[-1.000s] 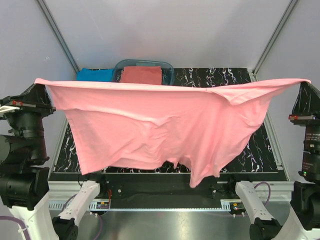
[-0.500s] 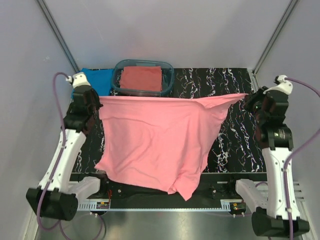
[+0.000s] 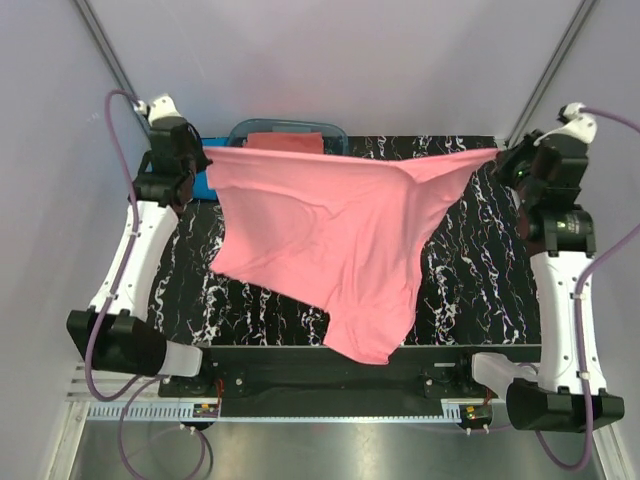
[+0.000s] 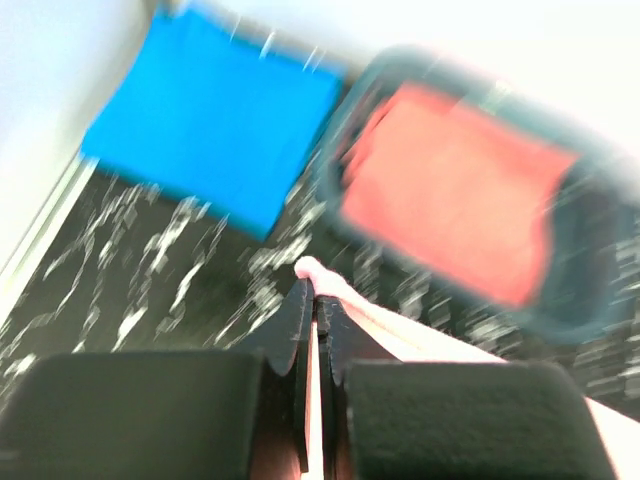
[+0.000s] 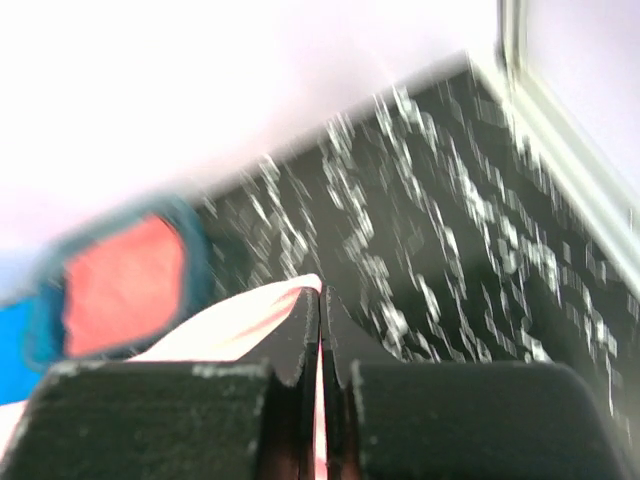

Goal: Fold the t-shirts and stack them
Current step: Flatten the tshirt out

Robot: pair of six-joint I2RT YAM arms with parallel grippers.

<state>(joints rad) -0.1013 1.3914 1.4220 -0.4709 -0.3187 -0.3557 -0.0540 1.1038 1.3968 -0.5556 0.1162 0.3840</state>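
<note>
The light pink t-shirt (image 3: 330,230) hangs stretched between my two grippers above the black marbled table (image 3: 480,290), its lower part drooping to the near edge. My left gripper (image 3: 205,152) is shut on its left corner, seen in the left wrist view (image 4: 318,285) with pink cloth (image 4: 400,335) pinched in it. My right gripper (image 3: 497,155) is shut on the right corner, seen in the right wrist view (image 5: 321,295) with pink cloth (image 5: 230,325). The bright blue t-shirt (image 4: 215,115) lies folded at the back left. The coral-red t-shirt (image 4: 455,190) lies folded in the tub.
A clear bluish plastic tub (image 3: 290,128) stands at the back of the table, mostly hidden by the pink shirt. Metal rails border the table at the right (image 5: 560,130) and left. Both wrist views are blurred by motion.
Both grippers have moved away from the camera and back over the table, carrying the pink shirt with them. The shirt's top edge now reaches the tub and its hem trails at the front.
</note>
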